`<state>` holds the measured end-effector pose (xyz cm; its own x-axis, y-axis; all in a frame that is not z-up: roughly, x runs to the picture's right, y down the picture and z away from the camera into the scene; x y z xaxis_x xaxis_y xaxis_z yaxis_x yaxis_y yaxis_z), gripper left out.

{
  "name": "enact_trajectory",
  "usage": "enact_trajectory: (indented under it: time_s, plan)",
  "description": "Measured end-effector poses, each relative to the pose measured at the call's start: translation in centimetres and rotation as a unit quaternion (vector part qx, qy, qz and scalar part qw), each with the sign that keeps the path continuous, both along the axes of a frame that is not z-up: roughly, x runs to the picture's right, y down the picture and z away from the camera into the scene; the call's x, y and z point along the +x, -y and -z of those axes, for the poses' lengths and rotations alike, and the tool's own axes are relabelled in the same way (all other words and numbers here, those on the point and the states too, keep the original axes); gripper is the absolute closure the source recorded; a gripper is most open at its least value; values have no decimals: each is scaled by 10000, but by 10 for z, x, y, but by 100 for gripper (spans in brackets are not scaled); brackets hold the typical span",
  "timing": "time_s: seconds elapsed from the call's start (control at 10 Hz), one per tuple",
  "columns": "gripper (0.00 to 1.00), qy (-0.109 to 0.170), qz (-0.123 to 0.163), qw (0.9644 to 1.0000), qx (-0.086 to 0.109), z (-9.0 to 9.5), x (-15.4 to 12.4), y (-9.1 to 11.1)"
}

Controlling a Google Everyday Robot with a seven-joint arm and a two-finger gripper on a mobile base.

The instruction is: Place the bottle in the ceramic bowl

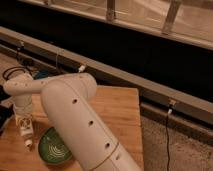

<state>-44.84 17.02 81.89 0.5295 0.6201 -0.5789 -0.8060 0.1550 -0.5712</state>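
Note:
The ceramic bowl [54, 148] is dark green with white swirl lines and sits on the wooden table [117, 107] near its front left. My gripper [23, 121] hangs at the left, just left of the bowl and a little above the table. It is shut on the bottle [26, 133], a slim white bottle held nearly upright with its cap end [29, 144] pointing down beside the bowl's left rim. My big white arm [80, 120] crosses the middle of the view and hides part of the bowl's right side.
A dark low wall with a metal rail [125, 75] runs behind the table. Black cables [12, 72] lie at the far left. Grey floor [175, 150] lies right of the table's edge.

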Motion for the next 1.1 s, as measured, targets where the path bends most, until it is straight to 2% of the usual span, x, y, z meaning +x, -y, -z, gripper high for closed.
enact_trajectory:
  time_s: [0.3, 0.4, 0.6, 0.7, 1.0, 1.1]
  plan:
    - [100, 298, -312, 9987, 279, 31, 5, 41]
    - [100, 439, -436, 9973, 394, 41, 10, 59]
    - [100, 679, -593, 9944, 545, 56, 16, 82]
    - [100, 807, -725, 9921, 629, 63, 31, 98]
    - [100, 1036, -1157, 9863, 551, 66, 81, 105]
    - [100, 1125, -1433, 9822, 454, 66, 111, 104]
